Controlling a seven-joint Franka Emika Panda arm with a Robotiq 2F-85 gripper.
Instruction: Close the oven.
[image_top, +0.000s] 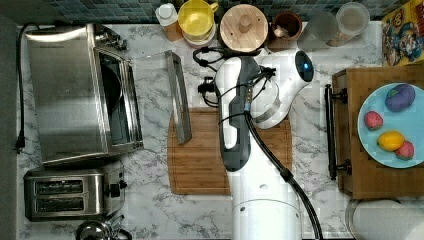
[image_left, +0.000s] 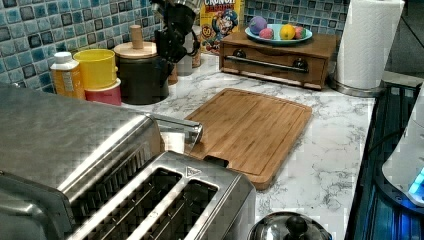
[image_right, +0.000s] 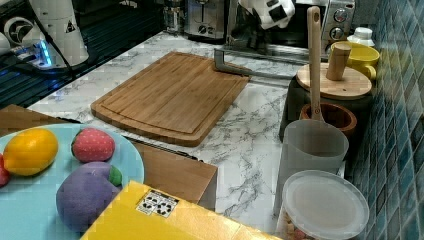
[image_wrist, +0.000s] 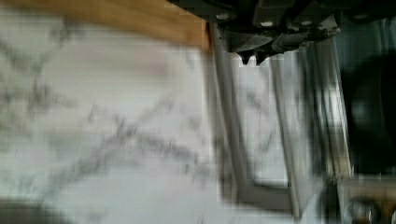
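The oven (image_top: 70, 95) stands at the top view's left, its dark inside (image_top: 112, 95) exposed. Its glass door (image_top: 150, 85) lies folded down flat, and the long silver bar handle (image_top: 179, 97) reaches the cutting board's edge. My gripper (image_top: 207, 75) hangs above the counter just past the handle, on the side away from the oven, touching nothing. In the left view the gripper (image_left: 167, 50) is dark, in front of the black canister. In the wrist view the gripper (image_wrist: 252, 57) has its fingertips close together, shut on nothing, above the door handle (image_wrist: 229, 130).
A wooden cutting board (image_top: 210, 150) lies mid-counter under my arm. A two-slot toaster (image_top: 70, 192) sits beside the oven. A wood-lidded canister (image_top: 243, 27), a yellow cup on a pink-red one and jars line the tiled wall. A wooden drawer box (image_top: 370, 175) carries a blue plate of toy fruit.
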